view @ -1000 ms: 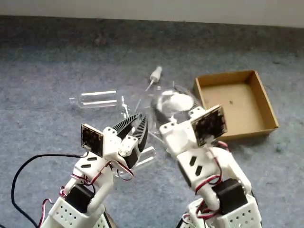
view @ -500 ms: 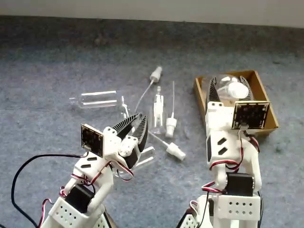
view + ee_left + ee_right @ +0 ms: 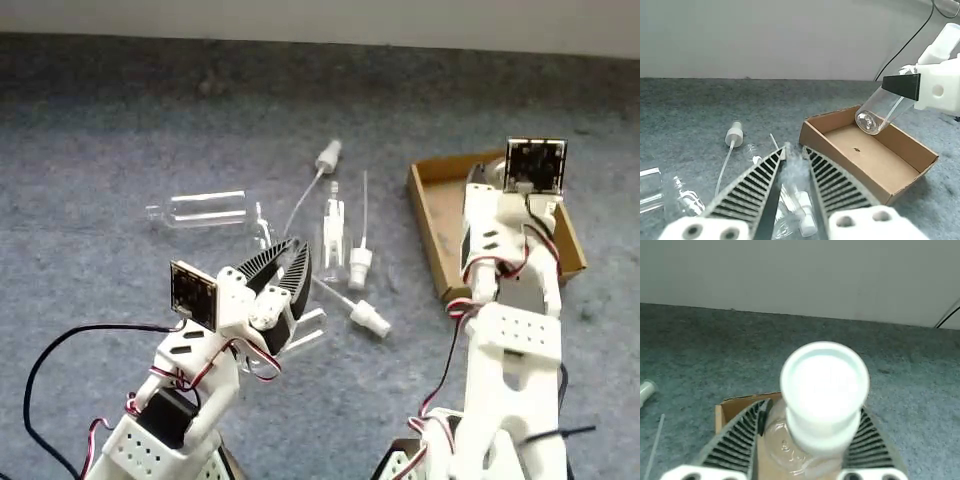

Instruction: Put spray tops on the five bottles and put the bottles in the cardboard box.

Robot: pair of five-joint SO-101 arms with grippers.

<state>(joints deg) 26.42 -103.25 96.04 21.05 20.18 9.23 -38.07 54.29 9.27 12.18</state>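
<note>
Grey, carpet-like tabletop (image 3: 100, 120). R side: open brown cardboard box (image 3: 428, 225), flat on the surface. L of centre: clear bottle (image 3: 205, 209) on its side, no top on it. Centre, btwn bottle and box: 3 loose white spray tops w/ thin tubes. Far top (image 3: 328, 155) lies w/ its tube trailing toward the near side. Mid top (image 3: 360, 266) is just beside a small bottle (image 3: 333, 215). Near top (image 3: 371, 320) lies at an angle. Black cable (image 3: 45, 365) loops at near L edge.
</note>
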